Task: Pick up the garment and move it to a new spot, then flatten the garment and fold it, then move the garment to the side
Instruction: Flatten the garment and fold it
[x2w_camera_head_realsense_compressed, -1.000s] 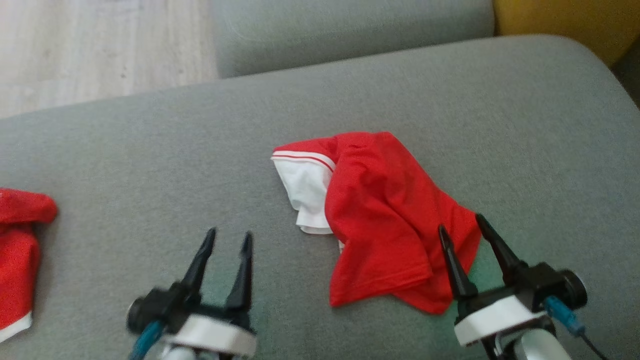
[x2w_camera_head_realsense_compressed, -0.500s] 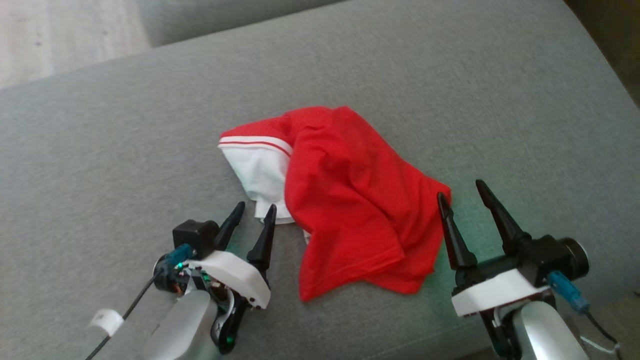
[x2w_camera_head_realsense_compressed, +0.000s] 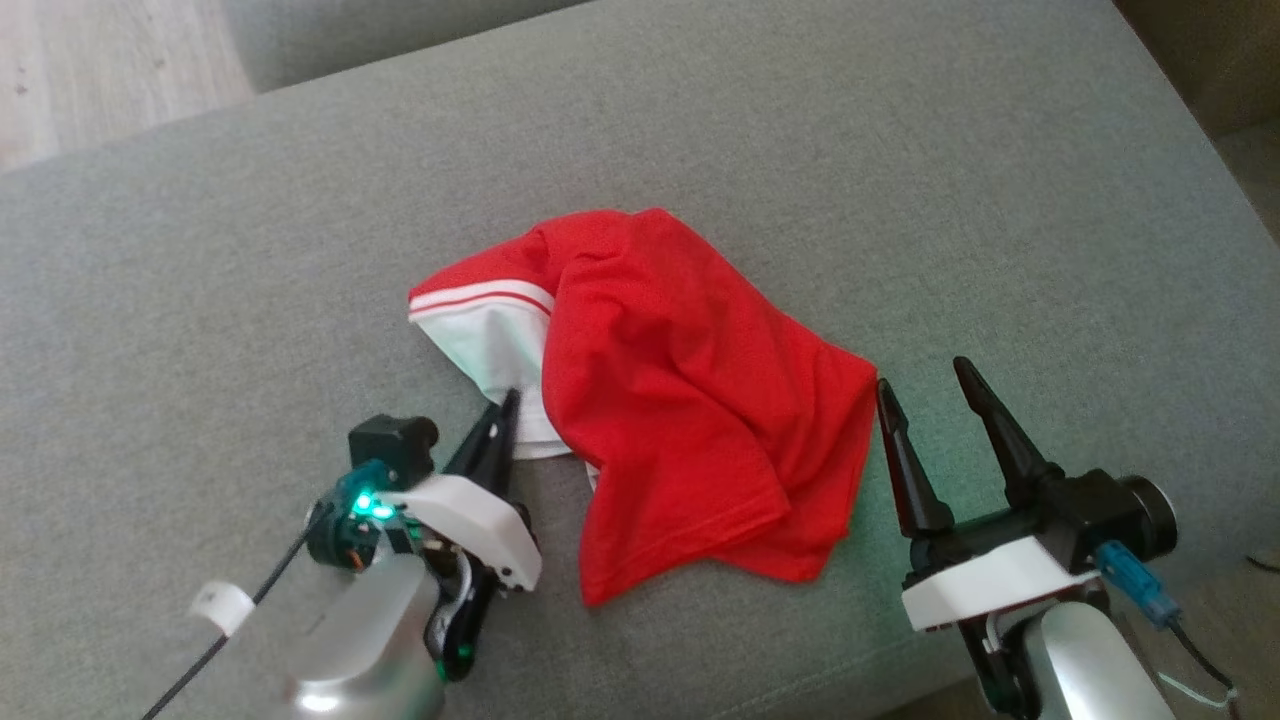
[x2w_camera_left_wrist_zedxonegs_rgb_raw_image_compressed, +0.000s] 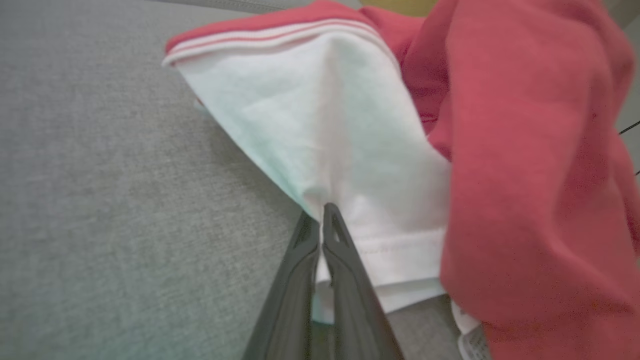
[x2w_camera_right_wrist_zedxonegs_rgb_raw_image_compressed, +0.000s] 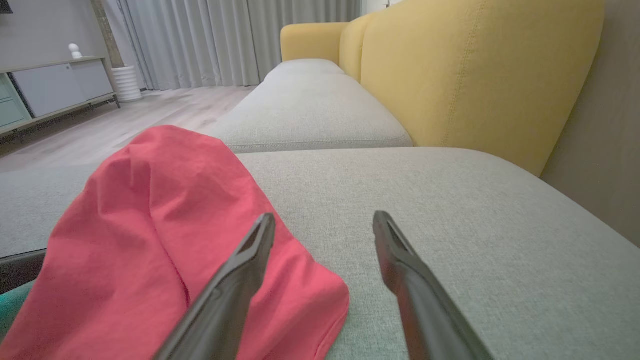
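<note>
The pick-up is the step in hand: the left hand (x2w_camera_head_realsense_compressed: 505, 408) has its fingers pressed together on the near edge of the garment's (x2w_camera_head_realsense_compressed: 690, 380) white panel (x2w_camera_head_realsense_compressed: 480, 345), while the right hand (x2w_camera_head_realsense_compressed: 920, 378) stands spread just beside the red edge, gripping nothing. Next, I judge, the left hand must lift the white panel so the cloth hangs rather than drags. The garment lies crumpled mid-cushion on the grey sofa (x2w_camera_head_realsense_compressed: 950, 180) — red cloth folded over the white, a red-striped band at the top, limp and loosely heaped.

Red garment (x2w_camera_head_realsense_compressed: 690, 400) on grey cushion (x2w_camera_head_realsense_compressed: 900, 180)
</note>
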